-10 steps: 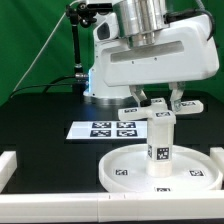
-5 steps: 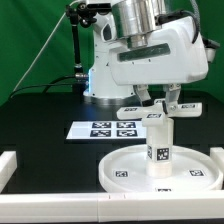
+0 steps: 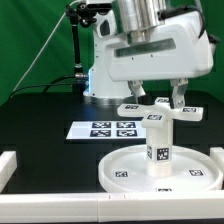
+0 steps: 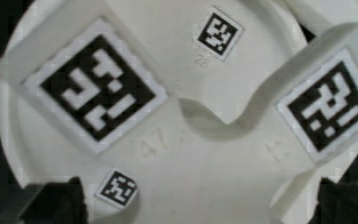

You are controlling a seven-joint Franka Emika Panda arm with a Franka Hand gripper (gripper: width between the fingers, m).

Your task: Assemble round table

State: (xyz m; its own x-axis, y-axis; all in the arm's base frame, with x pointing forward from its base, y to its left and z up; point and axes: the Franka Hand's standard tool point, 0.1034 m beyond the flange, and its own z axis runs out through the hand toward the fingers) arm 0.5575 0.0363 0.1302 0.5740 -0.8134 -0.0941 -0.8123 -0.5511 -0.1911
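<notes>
The large rimmed round disc [image 3: 122, 172] lies on the black table at the front of the exterior view's right. The short post [image 3: 160, 146] stands upright at its centre. The flat cross-shaped piece [image 3: 193, 109] sits level on top of the post. My gripper [image 3: 159, 100] hangs just over the cross with its fingers spread wide, one on each side of the middle, and grips nothing. In the wrist view the cross [image 4: 176, 135] fills the picture with two big tags, the disc [image 4: 247, 18] lies behind it, and my gripper [image 4: 194, 202] shows as dark fingers at the two corners.
The marker board [image 3: 105, 128] lies flat behind the disc, towards the exterior view's left. White rails [image 3: 8, 166] edge the black surface at the left and the front. The arm's white base [image 3: 100, 72] stands at the back.
The gripper has turned about its vertical axis and risen slightly. The cross has turned a little; the post and the disc have stayed in place.
</notes>
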